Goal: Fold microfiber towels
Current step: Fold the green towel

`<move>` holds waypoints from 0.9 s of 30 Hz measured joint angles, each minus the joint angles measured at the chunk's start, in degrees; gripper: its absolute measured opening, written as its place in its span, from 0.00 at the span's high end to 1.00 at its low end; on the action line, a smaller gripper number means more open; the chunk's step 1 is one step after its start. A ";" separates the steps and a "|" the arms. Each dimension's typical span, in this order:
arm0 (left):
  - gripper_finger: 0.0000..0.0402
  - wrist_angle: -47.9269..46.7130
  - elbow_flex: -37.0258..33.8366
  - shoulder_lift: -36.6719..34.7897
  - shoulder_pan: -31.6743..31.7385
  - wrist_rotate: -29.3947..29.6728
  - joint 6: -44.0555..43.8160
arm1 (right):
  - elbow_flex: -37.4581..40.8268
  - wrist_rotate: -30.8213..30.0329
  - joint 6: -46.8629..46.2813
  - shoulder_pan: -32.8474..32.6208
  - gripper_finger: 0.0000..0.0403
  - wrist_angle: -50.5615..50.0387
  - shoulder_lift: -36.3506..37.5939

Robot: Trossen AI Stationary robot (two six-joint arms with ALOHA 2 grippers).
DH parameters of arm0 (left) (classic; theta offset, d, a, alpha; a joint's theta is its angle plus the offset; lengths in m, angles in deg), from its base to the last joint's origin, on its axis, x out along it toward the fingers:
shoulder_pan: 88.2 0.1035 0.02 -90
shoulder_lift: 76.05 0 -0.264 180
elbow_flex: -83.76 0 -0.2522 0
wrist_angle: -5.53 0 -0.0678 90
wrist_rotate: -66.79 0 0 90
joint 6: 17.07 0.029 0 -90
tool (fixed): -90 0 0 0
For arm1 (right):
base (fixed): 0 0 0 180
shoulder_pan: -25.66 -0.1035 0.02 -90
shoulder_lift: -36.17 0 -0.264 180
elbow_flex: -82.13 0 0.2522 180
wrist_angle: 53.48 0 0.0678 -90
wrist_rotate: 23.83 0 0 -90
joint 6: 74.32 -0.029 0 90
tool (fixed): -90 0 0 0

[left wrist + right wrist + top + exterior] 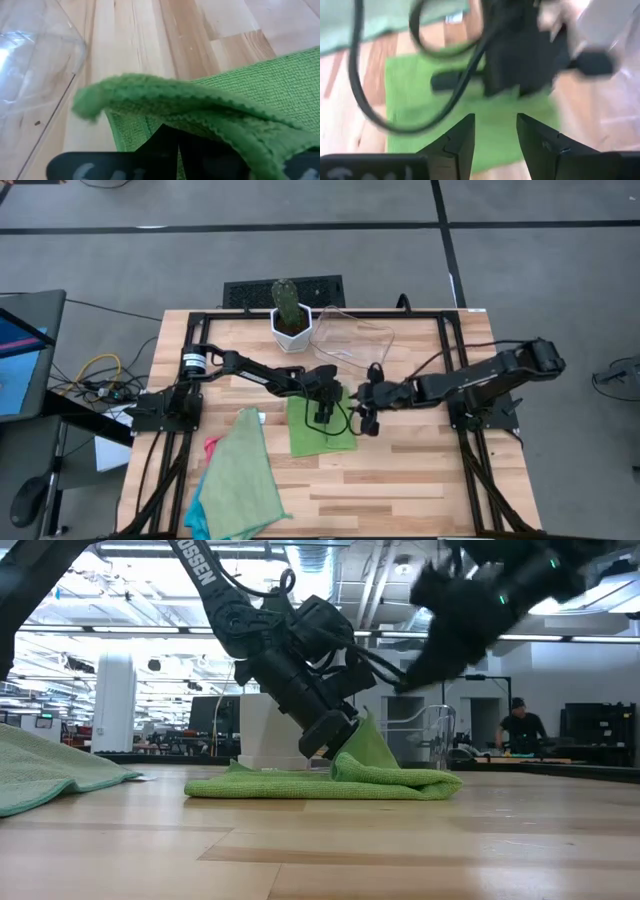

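A light green microfiber towel [320,428] lies folded on the wooden table's middle. My left gripper [326,416] is down on it, shut on a raised part of the cloth. In the low view the towel [300,783] lies flat, except for a peak beside the left gripper [335,745]. My right gripper [495,131] is open with nothing between its fingers. It hangs in the air just right of the towel [362,420]. Another light green towel [240,480] lies spread at the near left over a pink one [210,448] and a turquoise one [195,522]. My left gripper pinches a raised fold of the green towel [165,117] between its two shut fingers. It comes slanting down from the table's left. The cloth arches over the fingertips, so I cannot tell how many layers are held. That part stands up in a peak [368,738]; the rest lies on the table.
A clear plastic tray [352,338] and a cactus in a white pot [290,318] stand at the far edge behind the arms. Bare wood lies at the near right [420,480]. A person stands far off in the room [520,725].
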 joint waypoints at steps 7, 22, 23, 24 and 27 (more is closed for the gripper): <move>1.00 0.04 0.00 0.00 0.00 0.20 0.04 | 8.15 -0.38 -6.16 -6.14 0.65 21.52 -5.46; 1.00 0.09 0.00 -0.11 0.00 0.20 -0.44 | 4.01 -1.99 -3.11 -13.04 0.77 42.87 -23.43; 1.00 0.09 0.00 -0.11 0.00 0.22 -0.44 | 3.41 -2.17 -2.93 -13.04 0.77 42.45 -24.45; 1.00 0.09 0.00 -0.11 0.00 0.21 -0.45 | 3.15 -2.56 -2.91 -12.96 0.78 41.99 -25.45; 1.00 0.09 0.00 -0.13 0.00 0.21 -0.47 | 2.26 -2.94 -2.91 -12.25 0.79 41.93 -28.45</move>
